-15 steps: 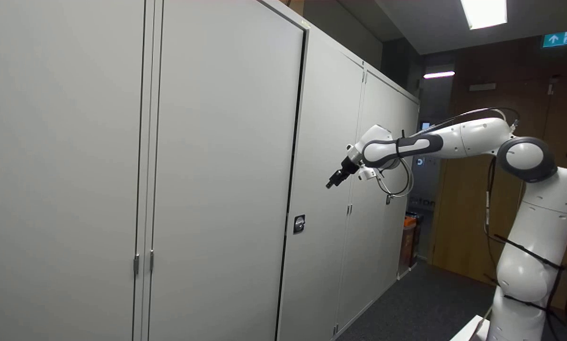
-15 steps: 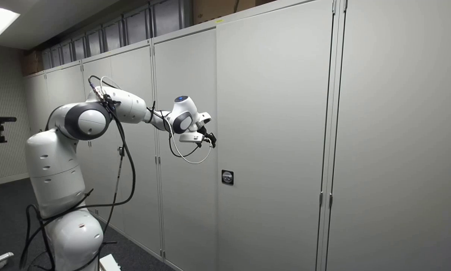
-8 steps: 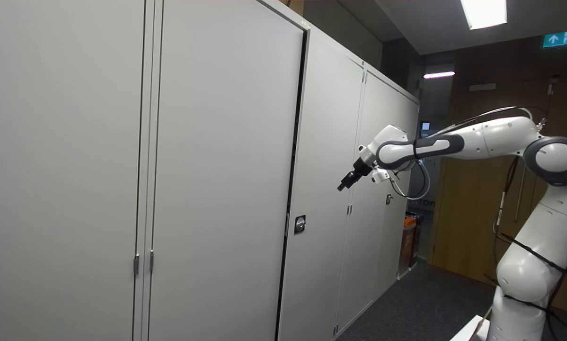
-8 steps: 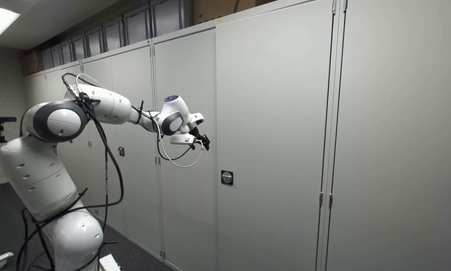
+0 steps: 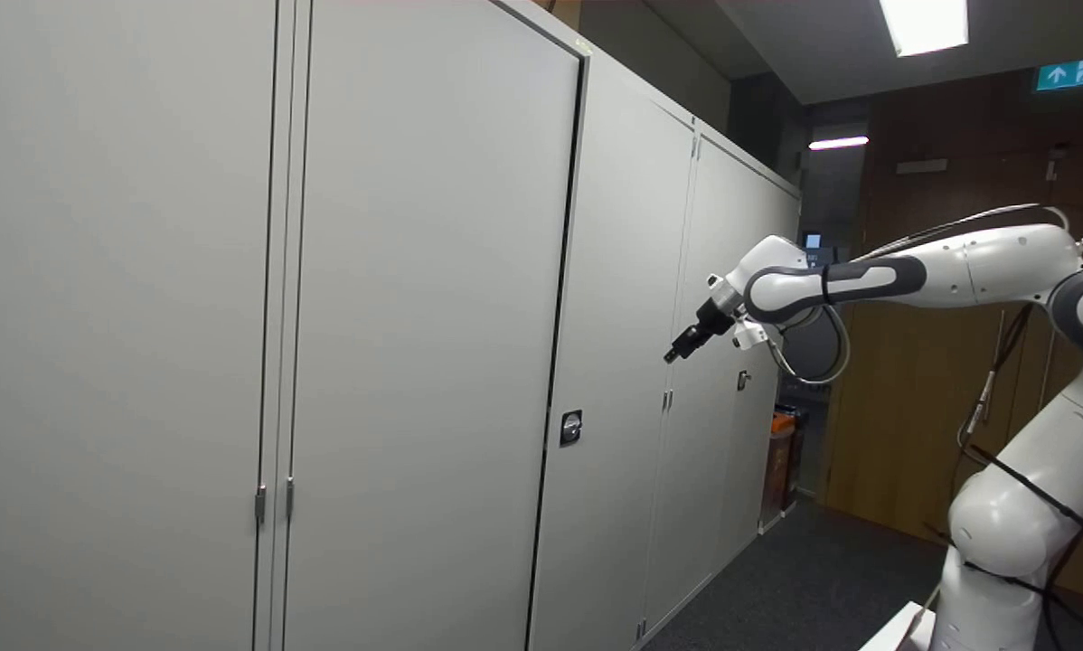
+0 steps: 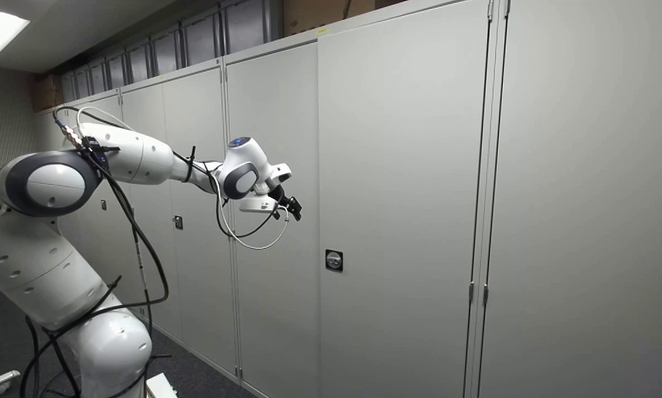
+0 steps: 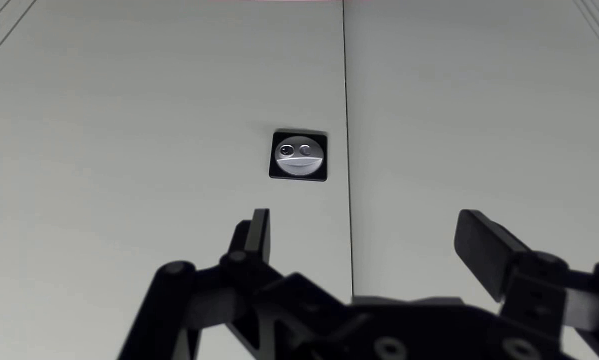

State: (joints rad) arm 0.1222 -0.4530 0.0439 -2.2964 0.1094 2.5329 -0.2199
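The gripper (image 7: 367, 222), fingers spread wide on nothing, spans the wrist view's bottom; standing off the door (image 7: 129, 150) presumably leaves the latch (image 7: 299, 156) (just above centre) unobscured.

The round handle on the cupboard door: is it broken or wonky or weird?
Nothing looks broken or wonky. The handle sits neatly in its black square on the cupboard door. One funny thing: in the wrist view, its two round spots and the curved band beneath look a bit like a smiling face.
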